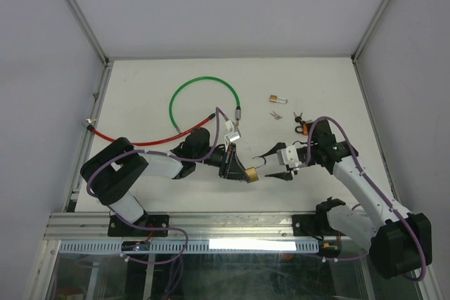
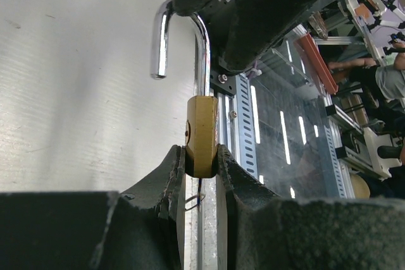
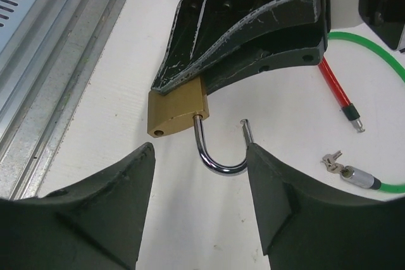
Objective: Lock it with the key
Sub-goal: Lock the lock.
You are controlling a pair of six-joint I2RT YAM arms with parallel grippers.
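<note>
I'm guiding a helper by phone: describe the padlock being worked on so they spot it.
At the white table, look near the middle of the front edge. The left tool clamps a brass padlock there, shackle open; the smaller padlock farther back lies loose.

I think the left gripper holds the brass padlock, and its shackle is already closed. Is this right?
Not quite. The left gripper does hold the padlock, but the shackle is open, not closed. Its free end is out of the padlock, as the right wrist view shows.
</note>
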